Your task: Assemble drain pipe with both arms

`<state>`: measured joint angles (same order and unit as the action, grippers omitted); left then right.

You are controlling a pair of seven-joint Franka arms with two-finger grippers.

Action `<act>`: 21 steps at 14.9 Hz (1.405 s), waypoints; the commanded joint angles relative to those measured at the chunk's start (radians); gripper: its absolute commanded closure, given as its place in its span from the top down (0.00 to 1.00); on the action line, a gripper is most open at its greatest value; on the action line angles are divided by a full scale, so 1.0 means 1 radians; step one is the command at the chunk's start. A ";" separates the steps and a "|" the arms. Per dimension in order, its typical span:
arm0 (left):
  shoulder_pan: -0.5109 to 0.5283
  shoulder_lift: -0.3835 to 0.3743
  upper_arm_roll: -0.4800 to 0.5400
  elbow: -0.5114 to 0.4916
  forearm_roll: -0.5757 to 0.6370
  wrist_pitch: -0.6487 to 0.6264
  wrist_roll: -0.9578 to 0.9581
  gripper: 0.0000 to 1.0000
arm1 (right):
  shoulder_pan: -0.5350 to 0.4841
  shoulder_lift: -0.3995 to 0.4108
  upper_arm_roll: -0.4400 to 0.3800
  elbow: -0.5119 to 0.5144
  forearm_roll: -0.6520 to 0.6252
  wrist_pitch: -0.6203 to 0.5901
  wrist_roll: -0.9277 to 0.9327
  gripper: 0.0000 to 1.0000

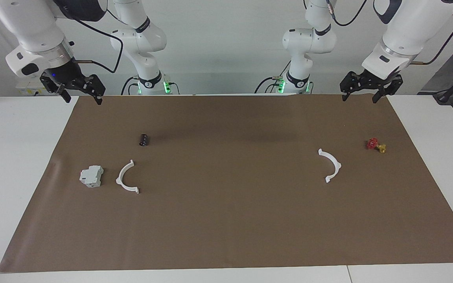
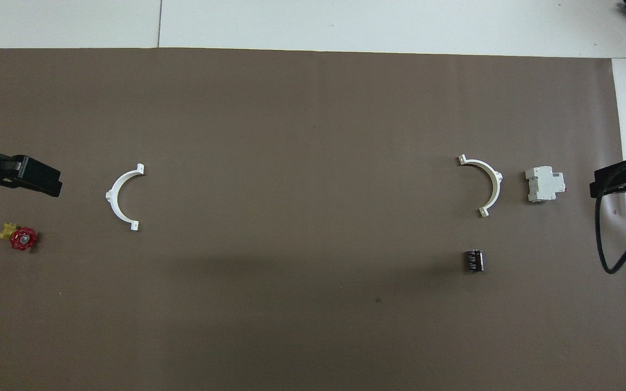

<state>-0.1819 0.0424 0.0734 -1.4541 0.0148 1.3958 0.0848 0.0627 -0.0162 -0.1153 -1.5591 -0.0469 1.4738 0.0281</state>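
- You have the two halves of the drain pipe lying flat on the brown mat [image 1: 226, 220] that covers the desk [image 1: 14, 177], well apart from each other.
- One white half-ring [image 1: 127, 177] lies toward the right arm's end of the desk. Its open side faces the middle of the desk, and the line between its two end tabs runs roughly nearer-to-farther from the robots.
- The other white half-ring [image 1: 331, 165] lies toward the left arm's end. Its open side also faces the middle, so the two curves face each other; its tab-to-tab line also runs roughly nearer-to-farther.
- A grey-white boxy block [image 1: 91, 175] sits just beside the first half-ring, on its outer, bulging side, not touching it.
- A small black cylinder [image 1: 144, 139] lies on its side, nearer to the robots than that half-ring.
- A small red and yellow valve [image 1: 376, 145] sits near the second half-ring, nearer to the robots and closer to the mat's end.
- Your left hand [image 1: 360, 96] hangs in the air over the mat's edge at the left arm's end, fingers spread apart and holding nothing.
- Your right hand [image 1: 83, 98] hangs over the mat's edge at the right arm's end, likewise spread and holding nothing.
- No containers are in view.
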 commanded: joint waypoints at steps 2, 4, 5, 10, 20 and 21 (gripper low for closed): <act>-0.002 -0.029 0.000 -0.037 0.017 0.019 -0.011 1.00 | -0.008 -0.021 0.002 -0.024 0.010 0.020 -0.011 1.00; -0.002 -0.029 0.000 -0.037 0.017 0.019 -0.011 1.00 | -0.009 -0.021 0.002 -0.025 0.012 0.017 -0.013 1.00; -0.002 -0.029 0.000 -0.037 0.017 0.019 -0.011 1.00 | -0.009 -0.022 0.002 -0.035 0.012 0.019 -0.011 1.00; -0.002 -0.029 0.000 -0.037 0.017 0.019 -0.011 1.00 | -0.011 -0.057 0.002 -0.110 0.012 0.079 -0.030 1.00; -0.002 -0.029 0.000 -0.037 0.017 0.019 -0.011 1.00 | -0.006 0.076 -0.003 -0.432 0.106 0.647 -0.368 1.00; -0.002 -0.029 0.000 -0.037 0.017 0.019 -0.011 1.00 | -0.011 0.125 -0.003 -0.434 0.136 0.711 -0.429 1.00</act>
<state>-0.1818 0.0423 0.0734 -1.4541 0.0148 1.3958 0.0844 0.0599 0.0157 -0.1182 -1.9947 0.0343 2.0878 -0.2959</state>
